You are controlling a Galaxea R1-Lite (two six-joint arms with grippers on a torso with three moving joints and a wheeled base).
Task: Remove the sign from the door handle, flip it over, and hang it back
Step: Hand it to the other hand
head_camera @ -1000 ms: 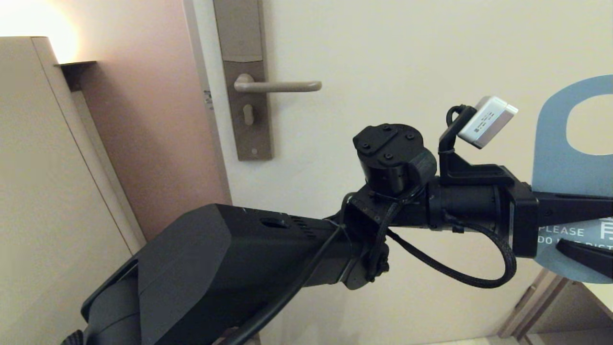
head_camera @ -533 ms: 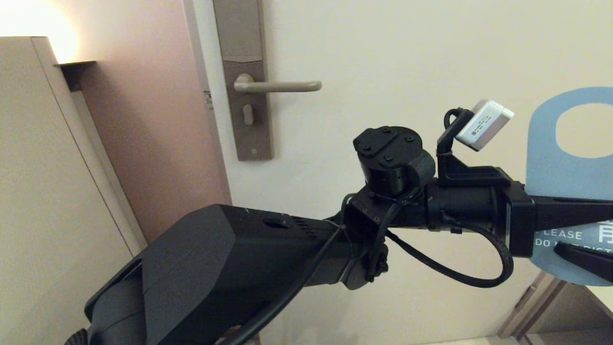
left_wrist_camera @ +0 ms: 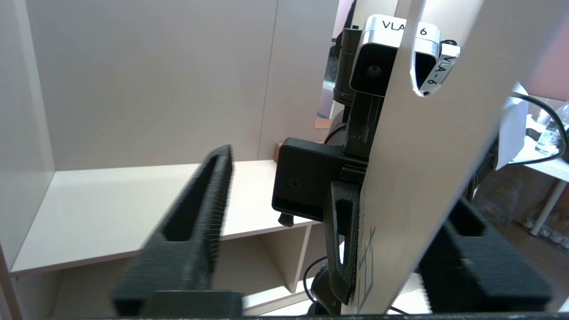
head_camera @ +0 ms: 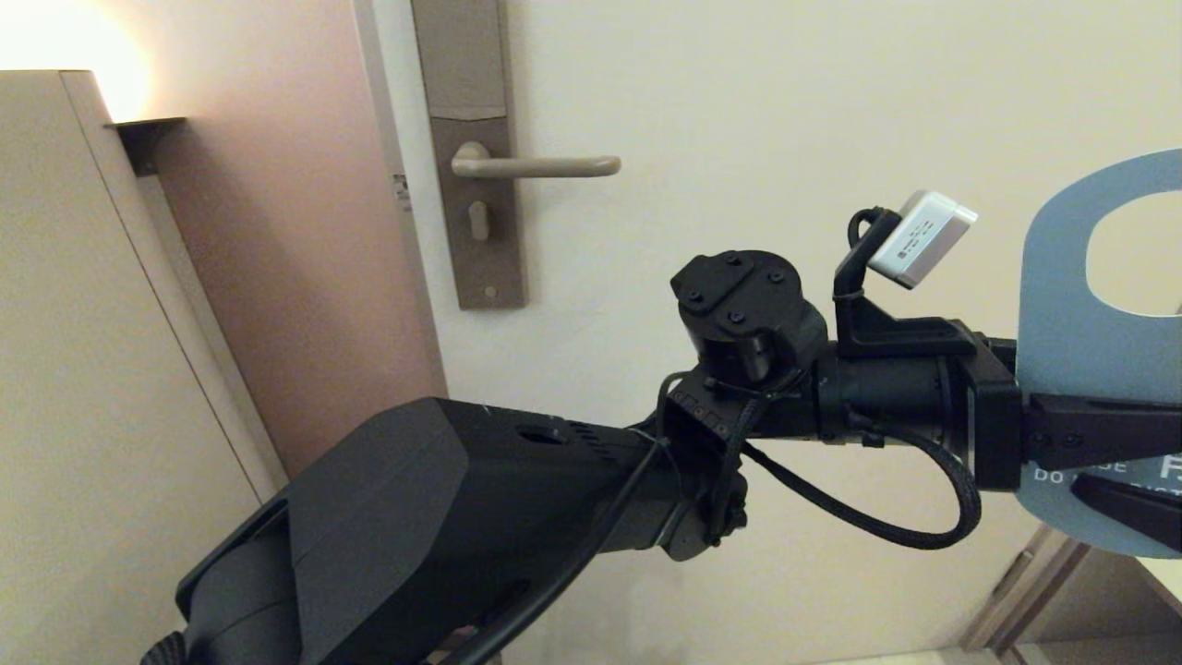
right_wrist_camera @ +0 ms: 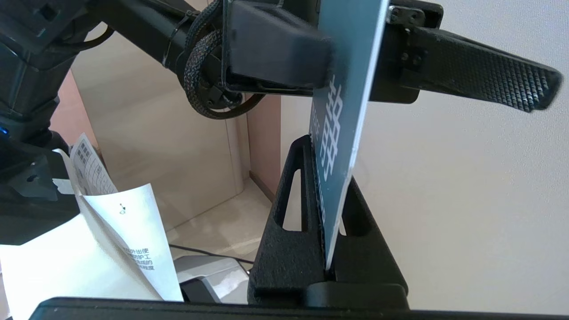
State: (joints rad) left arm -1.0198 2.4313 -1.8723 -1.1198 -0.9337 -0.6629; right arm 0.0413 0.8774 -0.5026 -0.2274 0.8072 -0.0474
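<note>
Jutting from its grey-brown plate, the door handle (head_camera: 536, 166) sits bare. Right of it and lower, the left end effector (left_wrist_camera: 329, 231) has its fingers spread apart on either side of the sign (head_camera: 1062, 314), which stands upright, blue face outward. Further right of the handle, the right end effector (right_wrist_camera: 326, 249) is clamped on the sign's lower edge.

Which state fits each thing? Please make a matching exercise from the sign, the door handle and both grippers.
Things:
1. sign
2. door handle
3. left gripper
4. right gripper

States:
A. open, one finger on each side of the sign
B. bare, nothing hanging on it
C. shut on the sign
D. blue face toward the head camera

Pairs: 1-D, 2-B, 3-A, 4-C
</note>
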